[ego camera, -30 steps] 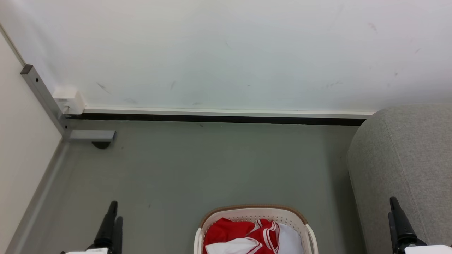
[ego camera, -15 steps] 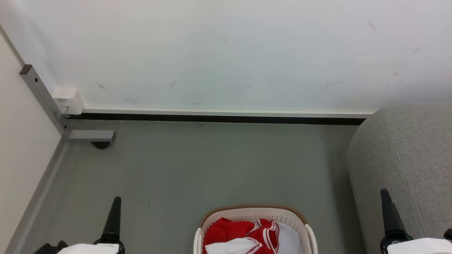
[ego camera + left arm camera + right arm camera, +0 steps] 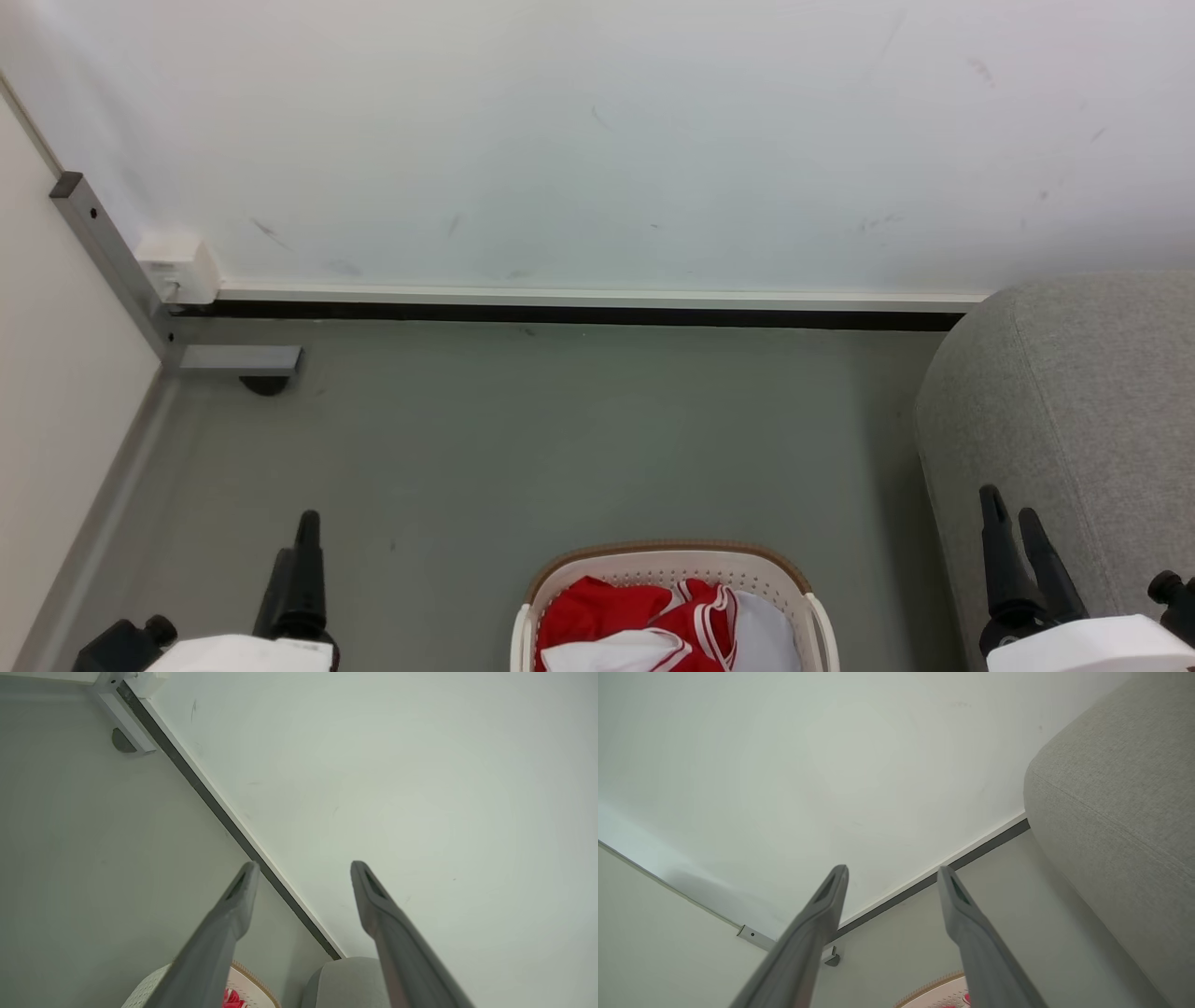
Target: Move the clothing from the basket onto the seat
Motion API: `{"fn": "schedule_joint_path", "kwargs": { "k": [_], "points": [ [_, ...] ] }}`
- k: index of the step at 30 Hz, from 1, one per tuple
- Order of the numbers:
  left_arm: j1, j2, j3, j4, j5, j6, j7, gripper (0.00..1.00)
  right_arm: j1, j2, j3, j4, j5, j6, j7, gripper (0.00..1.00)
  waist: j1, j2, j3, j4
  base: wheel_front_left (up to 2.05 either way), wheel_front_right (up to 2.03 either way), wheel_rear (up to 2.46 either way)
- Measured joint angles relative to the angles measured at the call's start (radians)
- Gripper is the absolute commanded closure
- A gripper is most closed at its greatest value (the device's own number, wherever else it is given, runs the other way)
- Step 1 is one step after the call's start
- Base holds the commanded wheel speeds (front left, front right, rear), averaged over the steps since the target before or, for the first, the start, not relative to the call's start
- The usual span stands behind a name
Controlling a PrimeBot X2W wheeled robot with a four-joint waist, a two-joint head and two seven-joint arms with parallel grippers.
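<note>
Head view, vs 1 s ago: right gripper (image 3: 1008,504) higher, both fingers (image 3: 995,541) showing; left gripper (image 3: 306,523) higher too. Both jaws apart; clothing (image 3: 597,607) in basket (image 3: 667,546) on floor (image 3: 560,439), nr seat (image 3: 1074,392).

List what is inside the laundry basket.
The laundry basket holds crumpled red clothing with white striped trim, and a smooth white fabric beside it on the right. Whatever lies beneath is covered, and the basket's near part is cut off by the head view's edge.
</note>
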Motion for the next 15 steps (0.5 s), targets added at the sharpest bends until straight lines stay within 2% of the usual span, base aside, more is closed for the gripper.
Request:
{"fn": "schedule_joint_path", "kwargs": {
  "k": [15],
  "points": [
    [0.0, 0.001, -0.005, 0.0, 0.253, -0.002, -0.044, 0.0, -0.017, -0.013, 0.029, 0.008, -0.228, 0.0, -0.046, 0.0, 0.0, 0.0, -0.003, -0.001, 0.0, 0.0, 0.0]
  ]
}}
